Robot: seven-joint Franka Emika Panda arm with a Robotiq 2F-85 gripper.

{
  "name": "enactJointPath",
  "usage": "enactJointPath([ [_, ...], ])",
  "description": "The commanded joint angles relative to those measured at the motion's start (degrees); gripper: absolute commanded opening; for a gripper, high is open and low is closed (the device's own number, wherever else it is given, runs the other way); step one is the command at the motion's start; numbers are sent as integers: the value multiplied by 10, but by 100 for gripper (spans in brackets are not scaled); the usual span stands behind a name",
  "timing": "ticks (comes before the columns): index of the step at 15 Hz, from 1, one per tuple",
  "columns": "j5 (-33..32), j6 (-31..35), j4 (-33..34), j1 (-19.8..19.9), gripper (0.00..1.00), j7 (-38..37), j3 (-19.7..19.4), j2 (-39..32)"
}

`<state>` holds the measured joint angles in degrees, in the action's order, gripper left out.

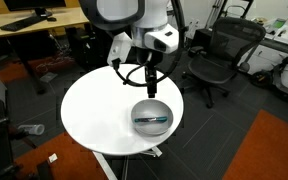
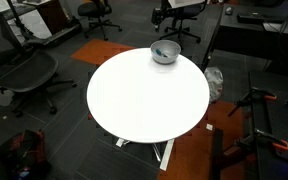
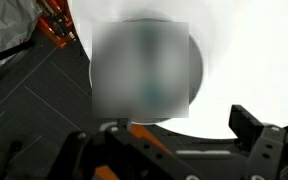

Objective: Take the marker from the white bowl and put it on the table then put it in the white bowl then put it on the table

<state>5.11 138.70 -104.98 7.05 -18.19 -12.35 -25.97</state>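
The marker [image 1: 152, 120] lies inside the white bowl [image 1: 151, 108], a short teal-dark streak across its lower half. The bowl sits on the round white table [image 1: 99, 115], close to the rim on the side away from the arm. In the exterior view from the opposite side, the bowl [image 2: 165, 46] stands at the far edge of the table [image 2: 144, 100], and the marker [image 2: 164, 53] shows only as a small dark fleck inside it.

The gripper [image 1: 152, 82] hangs over the tabletop, near the bowl but clear of it, touching neither bowl nor table. Its black fingers point down and the white and black arm rises behind it.

From the wrist view the gripper [image 3: 159, 128] comes in along the bottom edge, with one dark finger [image 3: 248, 124] at the right and the other low at the left. The jaws stand wide apart with nothing between them. A blurred patch covers the middle of that view, so only the bowl's rim can be made out there, not the marker. White tabletop [image 3: 249, 50] shows around the patch and dark floor lies to the left.

Around the table stand black office chairs [image 1: 219, 55], a light-wood desk [image 1: 29, 27] and a patch of orange carpet [image 1: 274, 150].
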Motion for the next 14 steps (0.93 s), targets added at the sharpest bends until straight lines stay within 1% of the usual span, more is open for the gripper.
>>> enactJointPath([
  [1,1,21,-3,11,100,15,7,-16],
  [7,10,32,10,24,100,28,12,-59],
  [12,4,62,33,21,100,22,9,-100],
  [14,3,61,46,22,100,20,8,-117],
])
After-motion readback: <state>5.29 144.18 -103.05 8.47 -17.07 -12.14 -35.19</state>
